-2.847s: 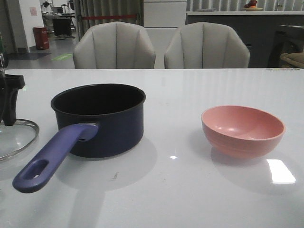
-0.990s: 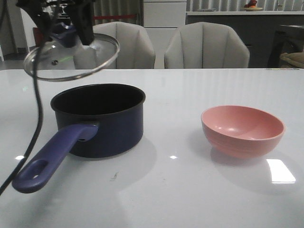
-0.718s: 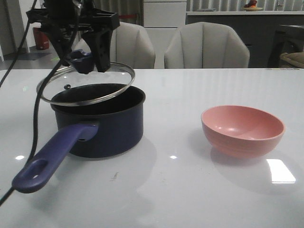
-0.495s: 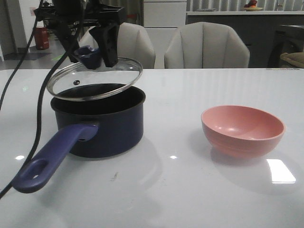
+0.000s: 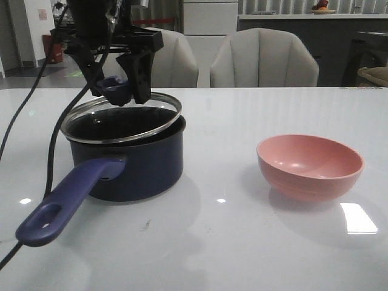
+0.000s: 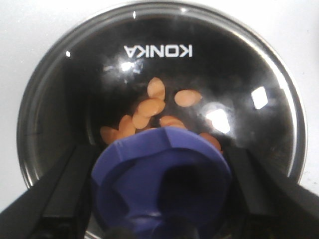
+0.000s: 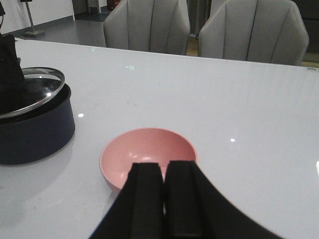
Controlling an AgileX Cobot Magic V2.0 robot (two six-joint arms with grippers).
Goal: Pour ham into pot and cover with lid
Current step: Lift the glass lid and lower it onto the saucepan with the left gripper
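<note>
The dark navy pot [image 5: 136,167] stands left of centre, its purple-blue handle [image 5: 63,203] pointing toward the near left. My left gripper [image 5: 115,85] is shut on the purple-blue knob [image 6: 162,181] of the glass lid [image 5: 121,121]. The lid lies slightly tilted at the pot's rim. Several orange-pink ham slices [image 6: 152,107] show through the glass [image 6: 239,74] on the pot's black bottom. My right gripper [image 7: 164,172] is shut and empty, short of the pink bowl [image 7: 149,149]. It is out of the front view.
The pink bowl [image 5: 310,165] stands empty at the right of the white table [image 5: 224,242]. Black cables [image 5: 51,151] hang from the left arm past the pot's left side. Two grey chairs [image 5: 264,57] stand behind the table's far edge.
My left gripper lifted the lid from the table at the left, carried it right over the pot and lowered it to the pot's rim. The bowl has not moved.
</note>
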